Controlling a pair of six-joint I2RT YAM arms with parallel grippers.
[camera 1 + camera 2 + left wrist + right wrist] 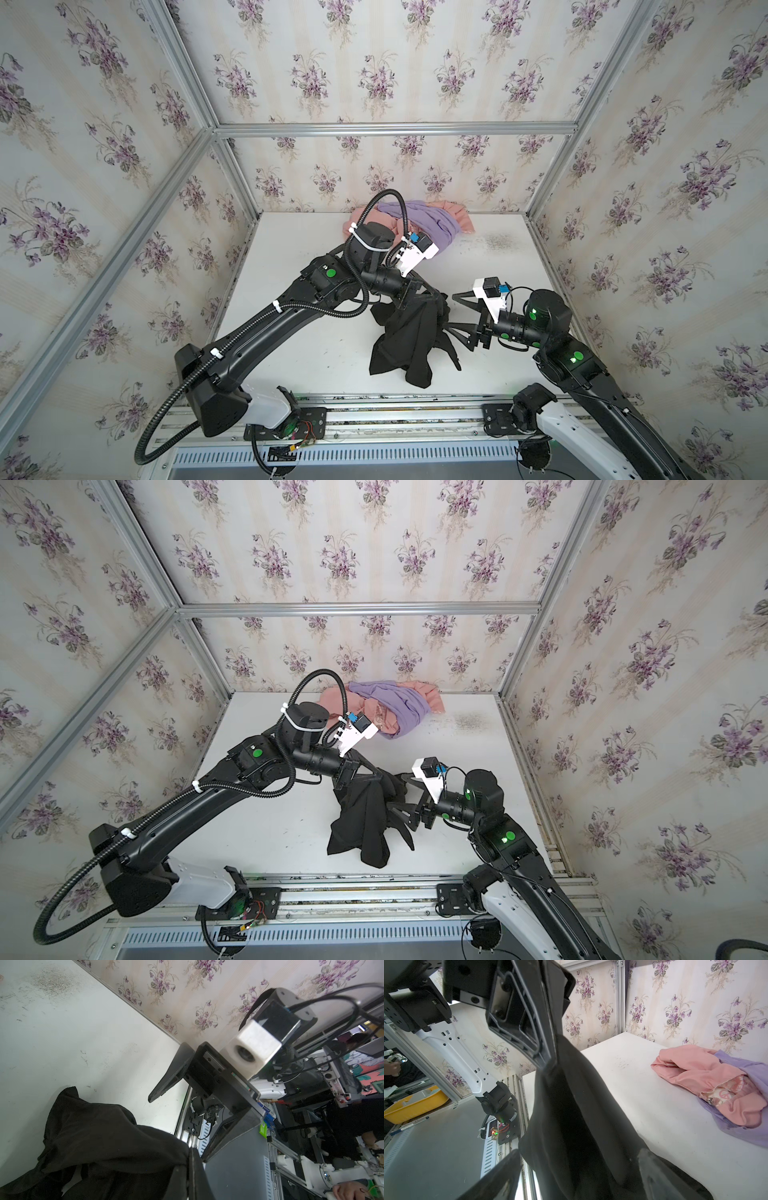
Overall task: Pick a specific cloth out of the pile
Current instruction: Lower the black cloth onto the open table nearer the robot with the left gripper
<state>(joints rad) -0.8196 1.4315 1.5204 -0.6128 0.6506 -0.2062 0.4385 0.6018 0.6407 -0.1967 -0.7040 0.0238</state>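
Note:
The black cloth [409, 340] [365, 825] hangs from my left gripper [439, 300] [384, 777], which is shut on its top fold above the middle of the white table [299, 332]. The lower part of the cloth rests crumpled on the table. In the left wrist view the cloth [104, 1136] bunches against the closed jaws of that gripper [192, 1167]. My right gripper [453, 312] [395, 792] [575, 1167] is open, one finger on each side of the hanging cloth [581, 1105], not pressing it. The pile [415, 222] [386, 708], pink [691, 1072] and purple [747, 1068], lies at the back.
Flowered walls and aluminium posts [232, 174] enclose the table on three sides. A metal rail [395, 415] with both arm bases runs along the front edge. A dark smudge [496, 241] marks the table right of the pile. A yellow tray [415, 1103] sits outside the cell.

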